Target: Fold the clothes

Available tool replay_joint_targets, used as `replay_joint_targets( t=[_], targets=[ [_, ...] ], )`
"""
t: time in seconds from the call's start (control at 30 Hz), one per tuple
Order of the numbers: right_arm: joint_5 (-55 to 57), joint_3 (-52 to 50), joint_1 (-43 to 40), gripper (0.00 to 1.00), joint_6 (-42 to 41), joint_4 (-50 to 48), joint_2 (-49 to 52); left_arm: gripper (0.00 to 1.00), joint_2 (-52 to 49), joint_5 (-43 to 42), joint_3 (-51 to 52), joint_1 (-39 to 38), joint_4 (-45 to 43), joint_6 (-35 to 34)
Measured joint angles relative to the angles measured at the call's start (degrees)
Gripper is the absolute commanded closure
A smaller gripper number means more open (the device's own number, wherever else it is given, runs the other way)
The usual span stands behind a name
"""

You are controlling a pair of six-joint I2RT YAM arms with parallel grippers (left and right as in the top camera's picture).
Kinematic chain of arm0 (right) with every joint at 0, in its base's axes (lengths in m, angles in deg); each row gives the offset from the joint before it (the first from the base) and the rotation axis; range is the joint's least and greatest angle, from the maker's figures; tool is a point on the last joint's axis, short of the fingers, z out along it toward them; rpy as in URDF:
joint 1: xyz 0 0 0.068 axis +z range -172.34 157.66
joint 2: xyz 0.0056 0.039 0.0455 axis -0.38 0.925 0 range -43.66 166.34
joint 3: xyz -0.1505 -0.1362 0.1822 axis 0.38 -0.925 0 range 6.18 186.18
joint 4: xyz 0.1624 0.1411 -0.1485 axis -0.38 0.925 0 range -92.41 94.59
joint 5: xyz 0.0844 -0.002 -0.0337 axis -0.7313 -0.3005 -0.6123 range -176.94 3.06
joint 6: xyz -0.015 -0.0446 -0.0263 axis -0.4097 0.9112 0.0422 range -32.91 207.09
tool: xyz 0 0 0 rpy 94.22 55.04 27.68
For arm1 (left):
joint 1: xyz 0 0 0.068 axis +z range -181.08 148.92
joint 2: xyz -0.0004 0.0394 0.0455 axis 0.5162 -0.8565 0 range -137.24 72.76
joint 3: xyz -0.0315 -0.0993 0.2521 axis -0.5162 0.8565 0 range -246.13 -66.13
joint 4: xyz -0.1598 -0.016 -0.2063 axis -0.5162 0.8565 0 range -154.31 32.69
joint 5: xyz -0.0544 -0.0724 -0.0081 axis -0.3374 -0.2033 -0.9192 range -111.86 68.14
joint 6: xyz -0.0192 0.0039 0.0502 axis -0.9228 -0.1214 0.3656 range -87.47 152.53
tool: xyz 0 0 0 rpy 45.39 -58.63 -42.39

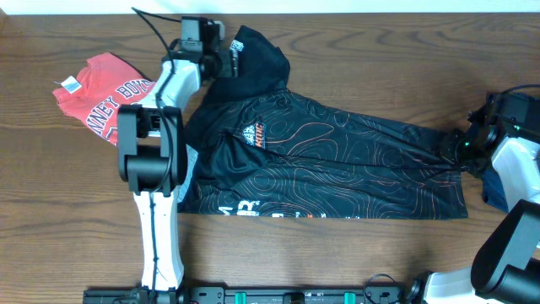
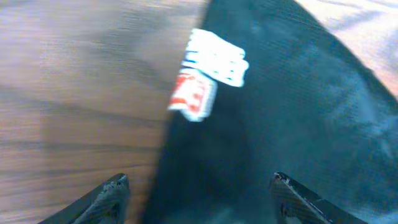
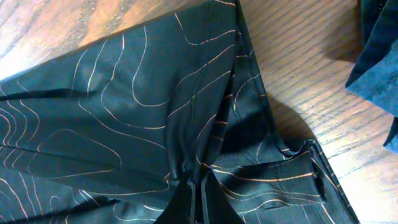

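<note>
The black T-shirt [image 1: 337,160] with thin orange contour lines lies spread across the middle of the table. My left gripper [image 1: 226,57] hovers at its collar end, far left. In the left wrist view that gripper [image 2: 199,180] is open. Its fingertips [image 2: 117,185] stand wide apart over the dark cloth [image 2: 298,112], by the white and red patch on the sleeve. My right gripper [image 1: 460,148] is at the shirt's right end. In the right wrist view the right gripper [image 3: 200,182] is shut on a gathered fold of the patterned cloth [image 3: 112,112].
A red T-shirt [image 1: 101,93] with white lettering lies crumpled at the far left, beside the left arm. Dark navy cloth [image 1: 494,190] sits at the right edge, and this navy cloth [image 3: 379,56] also shows in the right wrist view. Bare wooden table [image 1: 337,262] runs along the front.
</note>
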Motion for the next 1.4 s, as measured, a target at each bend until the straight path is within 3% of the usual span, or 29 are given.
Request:
replay_joint_targets(
  t=[0.1, 0.2, 0.3, 0.67, 0.87, 1.1, 1.4],
  targets=[
    [0.00, 0.00, 0.00, 0.99, 0.04, 0.00, 0.00, 0.50, -0.13, 0.66, -0.07, -1.57, 0.04, 0.83],
    [0.00, 0.00, 0.00, 0.99, 0.04, 0.02, 0.00, 0.76, -0.42, 1.38, -0.13, -2.54, 0.09, 1.40],
    [0.00, 0.00, 0.00, 0.99, 0.04, 0.00, 0.00, 0.94, -0.61, 2.21, -0.20, -2.45, 0.26, 1.70],
    [1.25, 0.00, 0.00, 0.99, 0.24, -0.24, 0.00, 0.94, -0.02, 2.80, -0.20, -1.77, 2.82, -0.26],
    [1.97, 0.00, 0.00, 0.99, -0.02, -4.92, 0.00, 0.94, 3.50, 2.84, -0.13, 0.15, 12.33, -3.28],
    [1.92, 0.00, 0.00, 0.99, -2.21, -11.28, 0.00, 0.94, 14.95, 2.73, -0.07, 2.16, 22.08, -4.59],
    [0.02, 0.11, 0.00, 0.99, -3.21, -5.88, 0.00, 0.94, 25.57, 2.58, -0.11, 2.58, 39.52, -4.74]
  ],
)
